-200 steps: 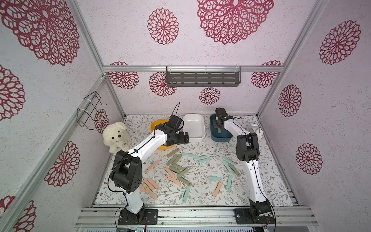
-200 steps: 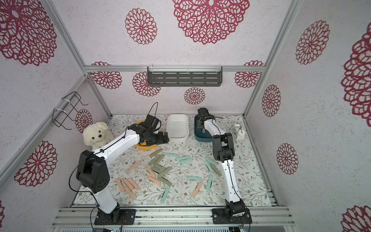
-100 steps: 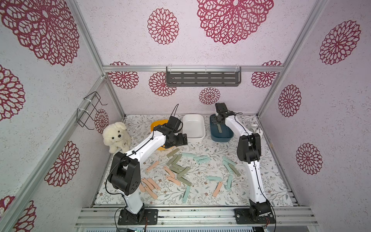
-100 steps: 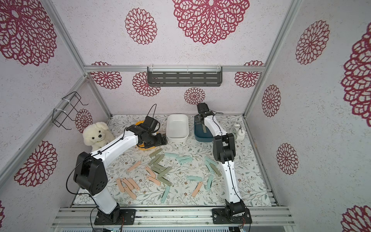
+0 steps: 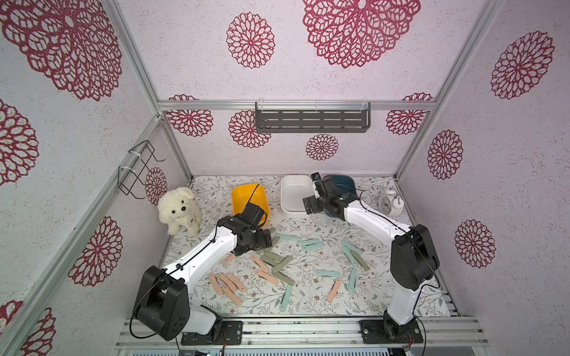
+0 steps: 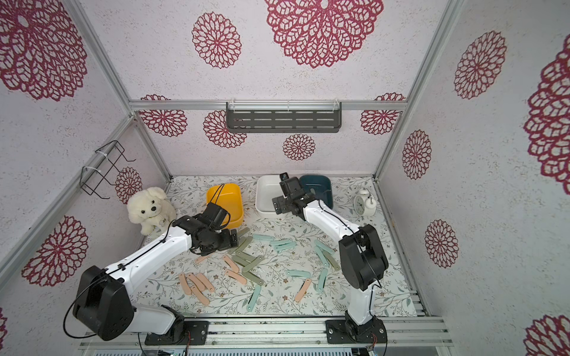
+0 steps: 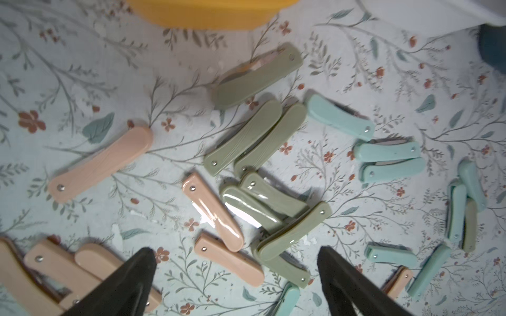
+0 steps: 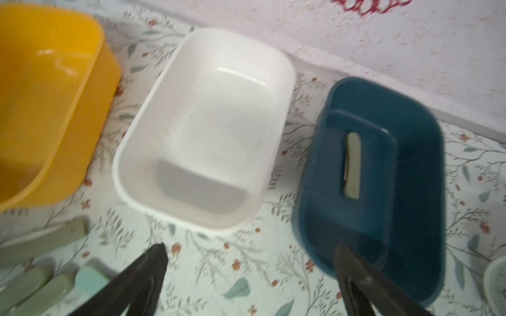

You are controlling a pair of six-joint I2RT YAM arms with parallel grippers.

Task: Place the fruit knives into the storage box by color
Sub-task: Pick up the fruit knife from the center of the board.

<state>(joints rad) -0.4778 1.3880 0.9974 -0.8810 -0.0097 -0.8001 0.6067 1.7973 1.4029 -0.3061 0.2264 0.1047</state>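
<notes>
Several fruit knives lie scattered on the floral mat: peach ones (image 5: 226,285), sage-green ones (image 5: 274,259) and mint ones (image 5: 310,243). Along the back stand a yellow storage box (image 5: 249,197), a white one (image 5: 296,192) and a dark blue one (image 5: 342,185). In the right wrist view one sage-green knife (image 8: 351,167) lies inside the blue box (image 8: 309,208), while the white box (image 8: 219,123) holds nothing. My right gripper (image 8: 250,251) hangs open and empty above the mat in front of the white and blue boxes. Open too, my left gripper (image 7: 235,254) hovers over the peach (image 7: 227,258) and sage (image 7: 293,232) knives.
A white plush dog (image 5: 180,209) sits at the back left. An alarm clock (image 5: 389,202) stands at the back right beside the blue box. A grey shelf (image 5: 312,118) hangs on the back wall and a wire rack (image 5: 138,168) on the left wall.
My right gripper has opened and drawn back from over the blue box toward the white box's front. My left arm has moved from the yellow box toward the knife pile.
</notes>
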